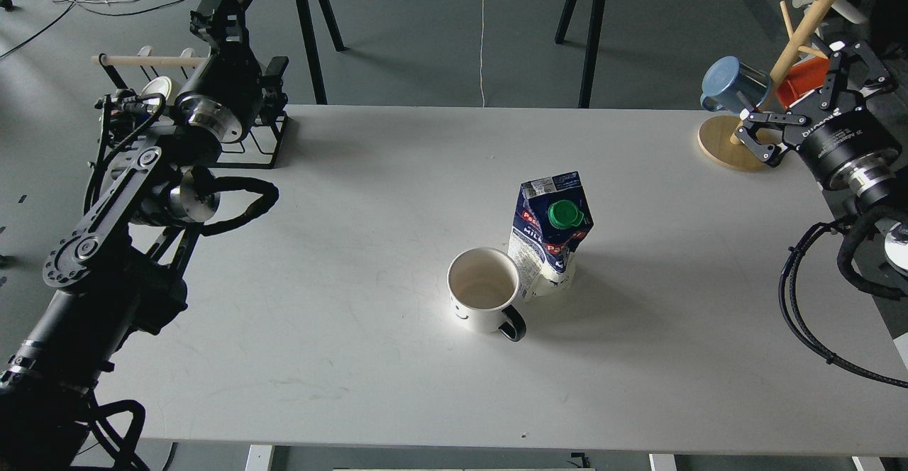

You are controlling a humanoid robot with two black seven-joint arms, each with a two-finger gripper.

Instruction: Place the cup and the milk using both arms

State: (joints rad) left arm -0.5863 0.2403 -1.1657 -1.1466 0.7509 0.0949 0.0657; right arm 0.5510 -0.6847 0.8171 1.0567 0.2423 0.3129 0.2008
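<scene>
The cup (484,291), a white mug with a black handle and a small smiley face, stands upright near the middle of the table. The milk (550,233), a blue and white carton with a green cap, stands right behind it to the right, touching or nearly touching it. My left gripper (220,11) is raised past the table's far left corner, far from both; it is dark and its two fingers are open. My right gripper (809,96) is open and empty at the far right, beside the mug tree.
A wooden mug tree (727,146) holding a blue mug (731,81) and an orange mug (801,82) stands at the far right corner, close to my right gripper. A black wire rack (259,146) with white mugs (157,88) and a wooden rod sits at the far left corner of the white table (340,258).
</scene>
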